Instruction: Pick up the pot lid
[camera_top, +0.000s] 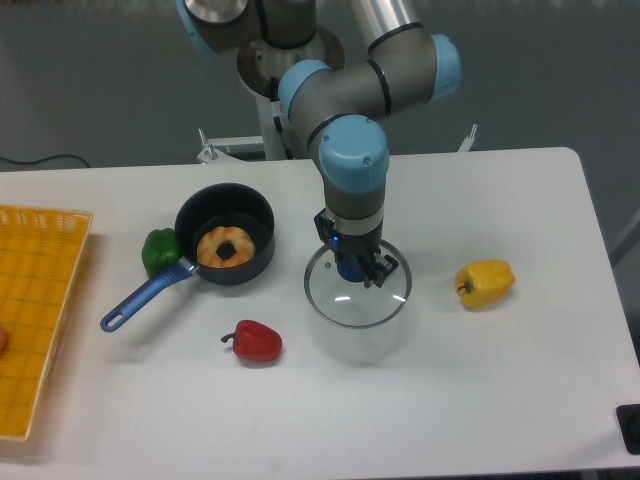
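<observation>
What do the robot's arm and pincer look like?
The arm is greyish, with smooth, chunky, rounded joints. At its end is the pincer, which looks mostly black and has two fingers. I can't make out any writing on them.

On the white counter (200, 430), a black pan (207, 208) with a blue handle (148, 296) holds a tan ring (242, 249); a green pepper (157, 251) sits left, a red pepper (259, 343) nearer, a yellow pepper (487, 282) right, a yellow crate (42, 290) far off left.

Bright, diffuse light, faint soft shadows; slightly soft detail
</observation>
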